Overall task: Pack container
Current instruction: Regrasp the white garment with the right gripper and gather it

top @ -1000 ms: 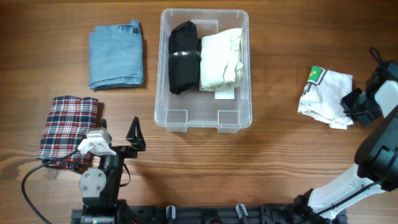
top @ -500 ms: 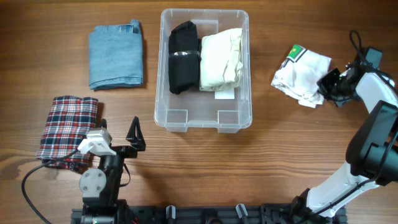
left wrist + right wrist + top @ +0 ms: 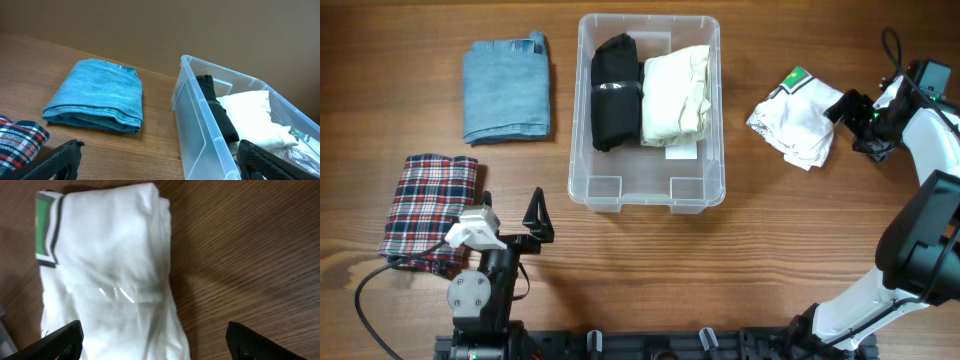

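Wood-grain table (image 3: 420, 300) all round, and the container (image 3: 648, 195) sits upright at the middle back of it, open side up. Packed in its far half are a black roll (image 3: 614, 92) on the left and a cream bundle (image 3: 675, 95) pressed against it on the right. A white label (image 3: 682, 151) shows through the clear floor just in front of the cream bundle.

Over on the right, the right gripper (image 3: 153, 335) hovers at the edge of a white garment (image 3: 792, 125) with a green patch at one corner. Its fingers (image 3: 62, 340) are spread wide, one at each side of the wrist view, with the crumpled cloth lying between them and gripped by neither. That garment lies near the container's right wall but apart from it, wood showing between. The wall's rounded rim stands higher than the cloth.

Down at the near left, the left gripper (image 3: 159, 152) is spread wide too, holding nothing and pointing towards the container's left wall. A folded blue cloth (image 3: 505, 90) lies left of the container, close beside it but not touching. A checked cloth (image 3: 428, 210) in red, white and navy sits just beside the left arm, well apart from the container.
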Controlling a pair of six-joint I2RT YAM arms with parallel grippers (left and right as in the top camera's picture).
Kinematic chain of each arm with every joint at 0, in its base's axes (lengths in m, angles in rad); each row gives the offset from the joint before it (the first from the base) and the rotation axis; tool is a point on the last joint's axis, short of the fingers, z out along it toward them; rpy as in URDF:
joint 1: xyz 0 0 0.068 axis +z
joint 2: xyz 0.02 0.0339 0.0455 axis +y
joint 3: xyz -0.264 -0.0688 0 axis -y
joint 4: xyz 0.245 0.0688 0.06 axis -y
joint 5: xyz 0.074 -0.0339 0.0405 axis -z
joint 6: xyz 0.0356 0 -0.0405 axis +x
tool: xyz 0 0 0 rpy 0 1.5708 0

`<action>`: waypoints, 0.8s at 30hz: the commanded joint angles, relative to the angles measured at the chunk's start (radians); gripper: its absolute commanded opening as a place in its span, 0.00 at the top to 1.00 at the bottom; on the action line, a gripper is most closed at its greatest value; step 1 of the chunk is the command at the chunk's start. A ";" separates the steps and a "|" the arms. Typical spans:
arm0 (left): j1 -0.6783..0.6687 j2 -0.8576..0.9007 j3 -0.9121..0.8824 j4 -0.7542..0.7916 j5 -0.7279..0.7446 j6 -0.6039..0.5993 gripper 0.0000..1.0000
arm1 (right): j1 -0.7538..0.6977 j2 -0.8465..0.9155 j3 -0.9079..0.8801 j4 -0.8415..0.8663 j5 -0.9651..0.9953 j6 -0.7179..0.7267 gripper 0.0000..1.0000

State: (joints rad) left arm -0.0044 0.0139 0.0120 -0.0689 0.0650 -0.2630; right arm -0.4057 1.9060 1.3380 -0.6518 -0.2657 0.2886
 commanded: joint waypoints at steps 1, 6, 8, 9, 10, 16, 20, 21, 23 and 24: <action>0.007 -0.007 -0.006 -0.003 -0.013 0.021 0.00 | -0.001 -0.027 0.021 0.003 -0.092 -0.039 0.05; 0.007 -0.007 -0.006 -0.003 -0.013 0.021 0.00 | -0.002 -0.010 0.021 0.027 -0.064 -0.063 0.01; 0.007 -0.007 -0.006 -0.003 -0.013 0.021 0.00 | -0.002 0.013 0.021 0.034 -0.064 -0.080 0.00; 0.007 -0.007 -0.006 -0.003 -0.013 0.021 0.00 | -0.002 0.023 0.021 0.037 -0.065 -0.089 0.01; 0.007 -0.007 -0.006 -0.003 -0.013 0.021 0.00 | -0.004 0.036 0.021 0.039 -0.065 -0.092 0.00; 0.007 -0.007 -0.006 -0.003 -0.013 0.021 0.00 | -0.023 0.101 0.021 0.057 -0.085 -0.105 0.00; 0.007 -0.007 -0.006 -0.003 -0.013 0.021 0.00 | -0.036 0.128 0.021 0.087 -0.139 -0.105 0.01; 0.007 -0.007 -0.006 -0.003 -0.013 0.021 0.00 | -0.040 0.131 0.021 0.099 -0.168 -0.105 0.01; 0.007 -0.007 -0.006 -0.003 -0.013 0.021 0.00 | -0.041 0.134 0.021 0.126 -0.237 -0.105 0.00; 0.007 -0.007 -0.006 -0.003 -0.013 0.021 0.00 | -0.041 0.134 0.021 0.139 -0.262 -0.105 0.00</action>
State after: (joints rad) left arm -0.0044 0.0139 0.0120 -0.0689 0.0650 -0.2630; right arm -0.4438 2.0285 1.3380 -0.5434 -0.3996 0.2024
